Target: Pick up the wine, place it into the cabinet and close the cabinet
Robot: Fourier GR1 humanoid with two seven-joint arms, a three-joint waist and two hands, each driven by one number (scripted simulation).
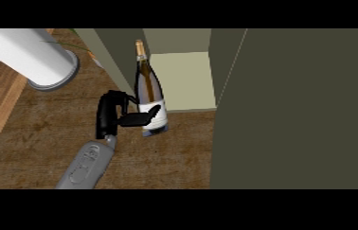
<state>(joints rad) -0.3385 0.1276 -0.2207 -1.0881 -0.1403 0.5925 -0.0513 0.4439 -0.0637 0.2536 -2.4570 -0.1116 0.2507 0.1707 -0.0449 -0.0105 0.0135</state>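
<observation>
The wine bottle (149, 89) stood upright at the front of the open cabinet (180, 80), its base on the wooden bench (161, 153) just before the cabinet's pale floor and its gold-capped neck rising in front of the opening. It was a dark bottle with a white label low on its body. The left robot hand (117, 114) grasped it from the side away from the cabinet door: black fingers curled round behind the label's upper edge, and the thumb crossed the front of the label. The grey forearm (87, 165) ran down from that hand toward the lower edge of the view.

Beyond the bottle, the cabinet's interior showed a light, flat bottom panel and olive side walls. The cabinet door (287, 110), a broad dark olive panel, stood open on the far side of the bottle from the hand and filled that whole part of the view. On the hand's side of the bottle, well apart from it, a large white cylinder with a grey rim (38, 58) lay across the corner, with a thin green stem near it. The right robot hand did not show.
</observation>
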